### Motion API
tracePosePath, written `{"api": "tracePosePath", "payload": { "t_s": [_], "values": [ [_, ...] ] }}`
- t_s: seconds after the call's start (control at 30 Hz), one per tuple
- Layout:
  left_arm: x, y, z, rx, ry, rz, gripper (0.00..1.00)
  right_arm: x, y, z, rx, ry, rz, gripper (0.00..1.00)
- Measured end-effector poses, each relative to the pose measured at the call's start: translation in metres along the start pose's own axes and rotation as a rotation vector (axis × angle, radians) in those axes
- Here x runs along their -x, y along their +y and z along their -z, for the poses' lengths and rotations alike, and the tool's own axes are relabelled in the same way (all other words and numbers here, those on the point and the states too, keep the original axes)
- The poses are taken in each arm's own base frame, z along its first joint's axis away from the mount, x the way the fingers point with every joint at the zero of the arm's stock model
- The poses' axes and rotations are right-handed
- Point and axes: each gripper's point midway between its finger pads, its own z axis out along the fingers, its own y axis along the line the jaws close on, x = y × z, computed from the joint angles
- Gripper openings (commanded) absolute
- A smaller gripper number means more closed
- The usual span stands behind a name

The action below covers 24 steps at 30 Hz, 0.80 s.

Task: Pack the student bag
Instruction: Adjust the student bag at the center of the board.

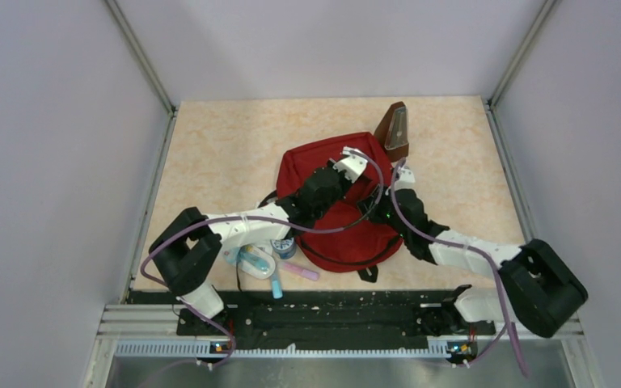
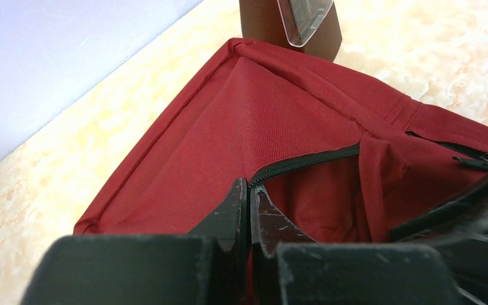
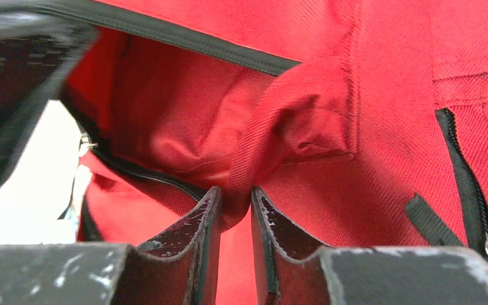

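Observation:
The student bag (image 1: 331,206), a red backpack with black zips, lies flat mid-table. My left gripper (image 1: 361,164) reaches over its far half. In the left wrist view the gripper (image 2: 249,190) is shut on the bag's (image 2: 241,114) edge, where the black zipper (image 2: 305,160) of the open pocket begins. My right gripper (image 1: 396,171) is at the bag's right edge. In the right wrist view the gripper (image 3: 235,198) is shut on a fold of red fabric (image 3: 279,127) at the mouth of the bag (image 3: 387,127). The opening gapes between the two grippers.
A brown metronome (image 1: 394,129) stands just beyond the bag's far right corner and shows in the left wrist view (image 2: 273,19). A blue roll (image 1: 283,246), a clear case (image 1: 251,259), a blue marker (image 1: 276,283) and a pink pen (image 1: 301,271) lie by the bag's near left.

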Motion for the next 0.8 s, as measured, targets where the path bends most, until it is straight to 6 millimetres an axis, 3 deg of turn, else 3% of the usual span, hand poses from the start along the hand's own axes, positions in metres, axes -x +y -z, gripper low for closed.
{"api": "tracePosePath", "payload": {
  "t_s": [0.13, 0.23, 0.4, 0.47, 0.5, 0.57, 0.63, 0.7, 0.8],
  "values": [
    [0.005, 0.002, 0.005, 0.000, -0.004, 0.010, 0.00, -0.019, -0.019, -0.018, -0.070, 0.037, -0.008, 0.05],
    [0.009, 0.004, 0.009, -0.002, -0.006, 0.016, 0.00, -0.030, -0.032, -0.026, -0.125, 0.051, -0.034, 0.05],
    [0.012, 0.005, 0.012, -0.009, -0.007, 0.019, 0.00, -0.028, -0.035, -0.029, -0.146, 0.025, -0.074, 0.09],
    [0.012, 0.004, 0.012, -0.017, -0.008, 0.020, 0.00, -0.028, -0.035, -0.029, -0.145, 0.024, -0.075, 0.17],
    [0.012, 0.003, 0.012, -0.020, -0.007, 0.019, 0.00, -0.027, -0.034, -0.027, -0.141, 0.025, -0.070, 0.25],
    [0.010, 0.003, 0.012, -0.025, -0.001, 0.019, 0.00, -0.021, -0.028, -0.021, -0.121, 0.022, -0.050, 0.54],
    [0.007, 0.002, 0.013, -0.037, 0.012, 0.020, 0.03, -0.008, -0.016, -0.010, -0.076, 0.003, -0.018, 0.72],
    [0.002, 0.001, 0.014, -0.059, 0.035, 0.029, 0.11, 0.005, -0.003, 0.002, -0.023, -0.017, 0.012, 0.77],
    [0.000, -0.002, 0.016, -0.085, 0.052, 0.046, 0.36, 0.031, 0.022, 0.029, 0.088, -0.077, 0.072, 0.79]
  ]
}}
